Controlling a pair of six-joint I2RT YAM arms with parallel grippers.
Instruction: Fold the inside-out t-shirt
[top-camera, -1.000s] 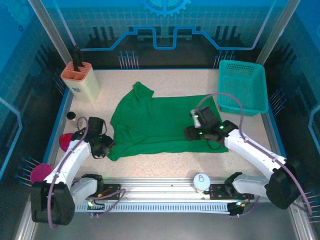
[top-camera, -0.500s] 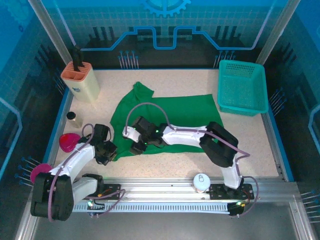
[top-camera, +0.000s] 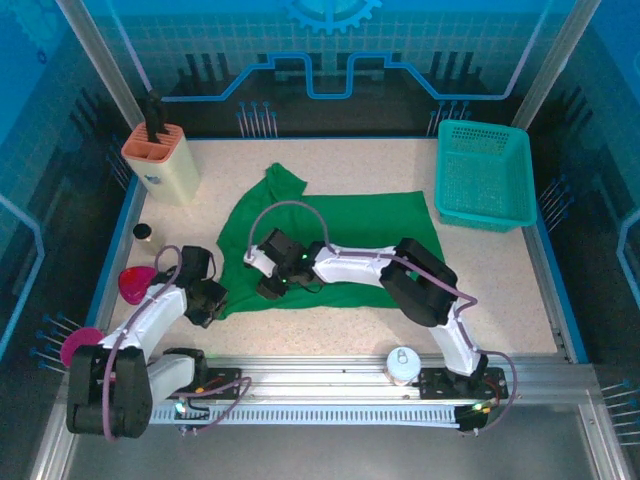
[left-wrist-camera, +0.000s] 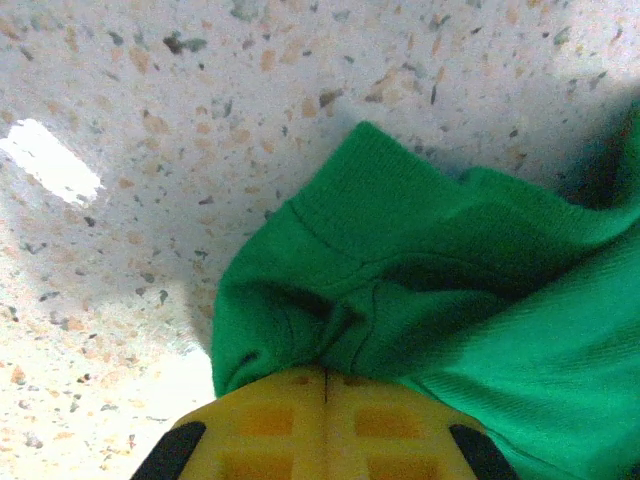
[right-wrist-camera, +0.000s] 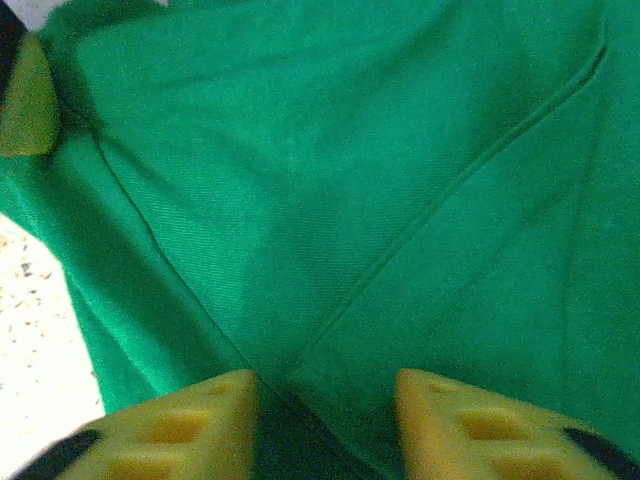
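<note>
Green t-shirt (left-wrist-camera: 450, 270) corner between left fingers (left-wrist-camera: 265, 425)

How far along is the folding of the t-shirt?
Done: little. The t-shirt lies mostly spread on the table, with one part sticking out at the far left, and no neat fold is visible. In hand: the left gripper is shut on the near-left corner, and the right gripper is open over the cloth close by. Left: the folding itself.
</note>
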